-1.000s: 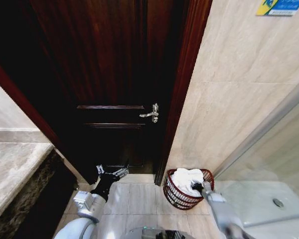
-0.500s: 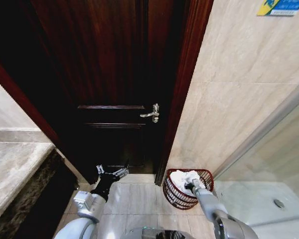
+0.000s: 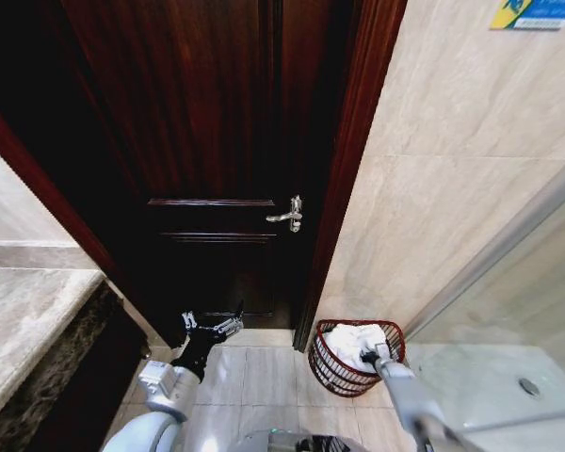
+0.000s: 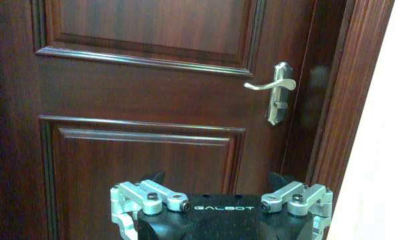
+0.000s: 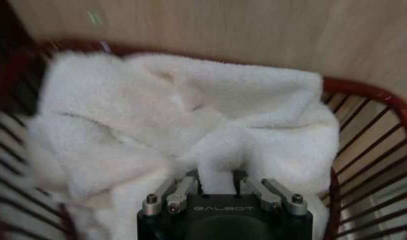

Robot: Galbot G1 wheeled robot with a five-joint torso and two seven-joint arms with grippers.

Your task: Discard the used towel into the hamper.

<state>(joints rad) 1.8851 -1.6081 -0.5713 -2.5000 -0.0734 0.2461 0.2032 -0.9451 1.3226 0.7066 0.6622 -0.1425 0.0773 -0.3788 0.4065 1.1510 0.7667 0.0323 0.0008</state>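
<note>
One hamper [image 3: 356, 359], one towel [image 3: 350, 338], two grippers. Hamper sits on the tiled floor [image 3: 264, 377] at the right, flat back to the beige wall [image 3: 452, 188], just right of the door frame [image 3: 344, 188]. White towel is bunched inside it, heaped up to approx. rim level; in the right wrist view the towel [image 5: 177, 120] fills most of the hamper [image 5: 370, 150], red wires showing at both sides. Right gripper [image 3: 369, 356] is over the hamper's near side, fingers pinched narrow on a fold of the towel, seen in the right wrist view [image 5: 217, 182]. Left gripper [image 3: 212, 326] hangs low at the left, near the foot of the dark wooden door [image 3: 217, 141], spread wide, holding nothing; left wrist view shows it [image 4: 220, 210] facing the door panels. One silver door handle [image 3: 286, 216] approx. mid-door. One stone surface [image 3: 28, 320] at far left. Glass shower screen [image 3: 508, 311] to the right of the hamper, w/ one drain [image 3: 524, 383] in the shower floor behind it.
</note>
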